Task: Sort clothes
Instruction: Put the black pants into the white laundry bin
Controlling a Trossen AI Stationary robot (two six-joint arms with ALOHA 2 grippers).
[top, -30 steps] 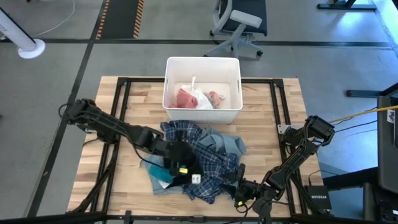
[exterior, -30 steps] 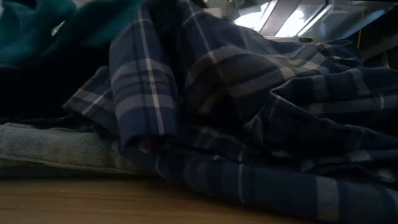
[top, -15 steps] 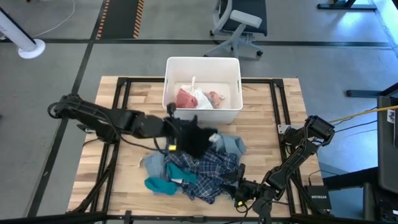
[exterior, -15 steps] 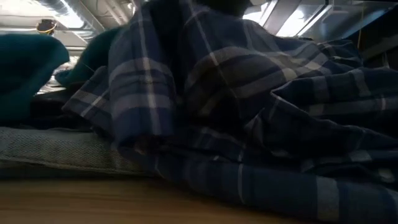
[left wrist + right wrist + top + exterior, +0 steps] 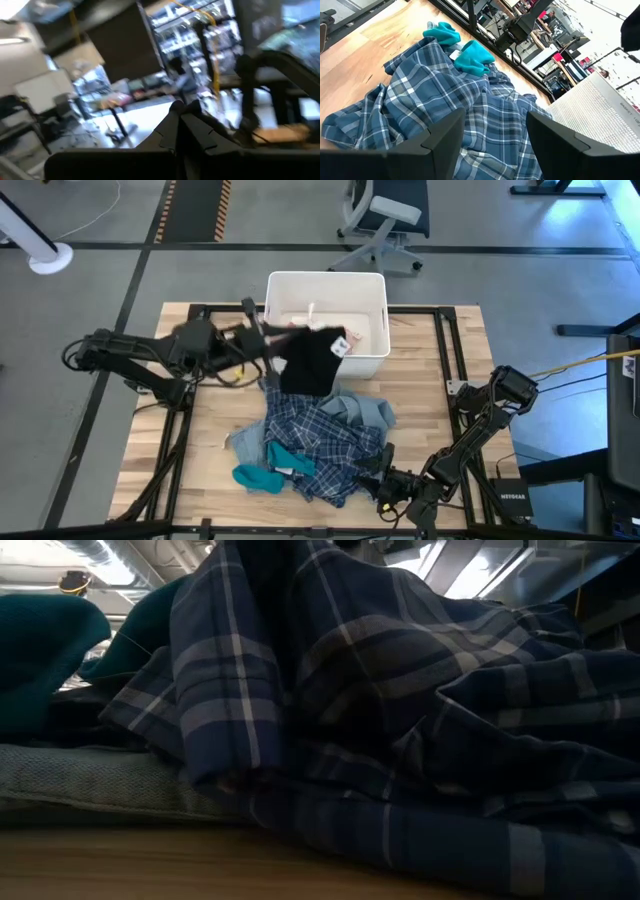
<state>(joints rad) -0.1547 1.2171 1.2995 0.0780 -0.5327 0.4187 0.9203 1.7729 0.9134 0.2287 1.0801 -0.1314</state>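
Note:
The clothes lie in a pile on the table. On top is a blue plaid shirt (image 5: 322,442) (image 5: 445,105) (image 5: 400,740), with light blue denim (image 5: 368,412) behind it and a teal piece (image 5: 262,477) (image 5: 470,56) at its near left. My left gripper (image 5: 274,339) (image 5: 180,111) is raised at the white bin's (image 5: 372,362) left near corner and is shut on a black garment (image 5: 308,365). My right gripper (image 5: 384,472) (image 5: 495,135) stands open at the plaid shirt's near right edge. My left gripper holds the black garment by its upper edge (image 5: 292,340). It reaches in about level from the table's left. The cloth hangs below the fingers against the bin's near wall, a white tag (image 5: 340,346) showing. Whether its lower end touches the pile, I cannot tell.
The bin holds pink and white pieces (image 5: 300,338). A black frame (image 5: 440,360) runs around the wooden table top. Bare wood (image 5: 200,440) lies left of the pile, and a cable box (image 5: 512,502) sits at the near right corner.
My left gripper has risen from the pile and gone toward the far edge and the bin. It has tipped from pointing down to about level. The black garment has come up out of the pile with it and now hangs, and the teal piece lies uncovered.

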